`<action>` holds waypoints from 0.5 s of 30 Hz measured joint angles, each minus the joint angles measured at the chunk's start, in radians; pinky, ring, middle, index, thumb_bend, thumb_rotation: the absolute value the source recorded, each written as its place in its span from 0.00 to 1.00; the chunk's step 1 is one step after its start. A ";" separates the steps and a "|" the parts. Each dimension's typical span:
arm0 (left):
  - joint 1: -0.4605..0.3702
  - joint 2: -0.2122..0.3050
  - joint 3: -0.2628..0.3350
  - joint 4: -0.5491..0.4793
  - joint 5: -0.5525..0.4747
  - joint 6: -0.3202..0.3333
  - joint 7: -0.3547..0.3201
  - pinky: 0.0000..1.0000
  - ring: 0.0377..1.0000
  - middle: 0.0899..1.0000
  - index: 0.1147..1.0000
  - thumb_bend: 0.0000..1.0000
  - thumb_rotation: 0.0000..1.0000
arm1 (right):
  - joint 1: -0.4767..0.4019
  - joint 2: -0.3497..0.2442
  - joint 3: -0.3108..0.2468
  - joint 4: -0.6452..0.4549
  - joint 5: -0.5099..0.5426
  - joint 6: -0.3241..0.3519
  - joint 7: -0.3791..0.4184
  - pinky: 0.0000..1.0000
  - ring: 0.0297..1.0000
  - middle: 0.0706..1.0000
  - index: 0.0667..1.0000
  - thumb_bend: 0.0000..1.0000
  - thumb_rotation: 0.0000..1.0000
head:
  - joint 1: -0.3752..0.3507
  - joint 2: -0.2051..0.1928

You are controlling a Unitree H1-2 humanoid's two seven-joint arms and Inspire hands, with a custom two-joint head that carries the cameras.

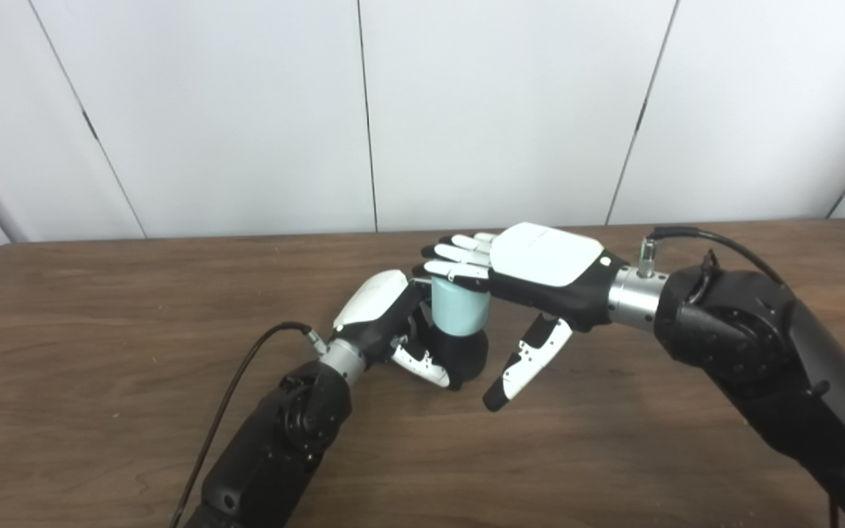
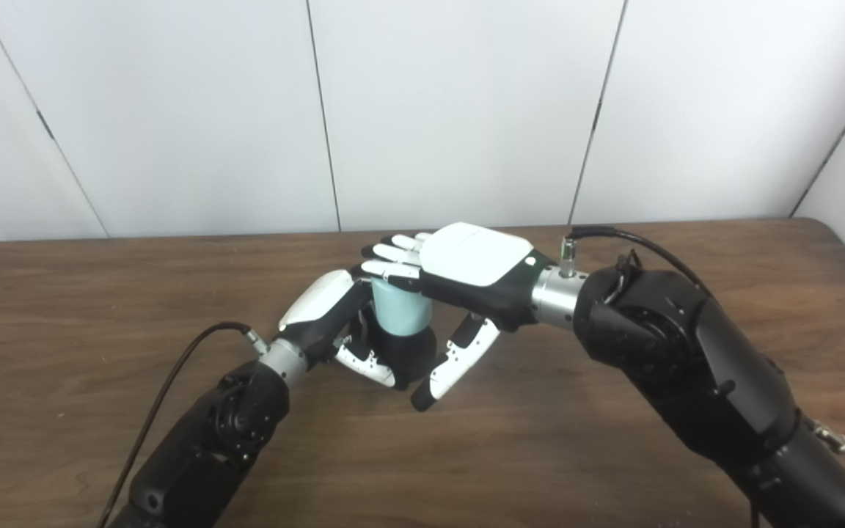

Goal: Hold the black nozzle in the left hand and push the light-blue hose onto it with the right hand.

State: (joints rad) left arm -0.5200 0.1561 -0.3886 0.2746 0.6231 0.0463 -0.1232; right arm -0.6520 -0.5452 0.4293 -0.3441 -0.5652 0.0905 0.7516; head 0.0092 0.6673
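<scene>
Nozzle (image 1: 461, 353), black, sits clamped in the left hand (image 1: 393, 323) above mid-worktop (image 1: 100, 308), the light-blue hose (image 1: 458, 311) upright on it at twelve o'clock; right hand (image 1: 540, 275) fingers (image 1: 459, 258) lie flat atop, apart, thumb hanging free.

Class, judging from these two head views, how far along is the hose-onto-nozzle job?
Done: the left hand grips the black nozzle, and the light-blue hose stands upright on it. In hand: the right hand lies flat over the hose top, fingers extended, apparently pressing down. Left: full seating cannot be confirmed; the joint is partly hidden.
</scene>
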 measured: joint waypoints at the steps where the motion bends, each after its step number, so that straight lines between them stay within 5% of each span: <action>1: 0.000 0.000 0.000 0.000 0.000 0.000 0.000 0.29 0.35 0.42 0.42 0.53 0.00 | 0.000 0.000 0.001 -0.005 -0.003 0.009 0.003 0.99 1.00 1.00 0.97 0.75 0.70 | 0.000 0.000; 5: 0.000 0.000 0.000 0.000 0.000 0.000 0.000 0.31 0.37 0.36 0.46 0.52 0.00 | -0.001 -0.001 0.003 -0.025 -0.006 0.045 0.017 0.99 1.00 1.00 0.97 0.75 0.70 | 0.002 0.003; 7: 0.000 -0.001 0.000 0.000 0.000 0.000 0.000 0.31 0.37 0.41 0.43 0.53 0.00 | -0.001 -0.001 -0.001 -0.024 0.004 0.037 0.016 0.99 1.00 1.00 0.97 0.74 0.68 | 0.002 0.003; 15: -0.001 -0.002 0.004 0.004 -0.001 -0.002 0.003 0.30 0.37 0.36 0.45 0.52 0.00 | 0.032 0.021 -0.087 0.053 0.067 -0.122 -0.108 0.80 0.91 0.97 0.92 0.66 0.42 | -0.002 -0.003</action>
State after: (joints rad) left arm -0.5208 0.1538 -0.3848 0.2789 0.6223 0.0438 -0.1201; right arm -0.6201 -0.5241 0.3422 -0.2910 -0.4979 -0.0312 0.6432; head 0.0077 0.6642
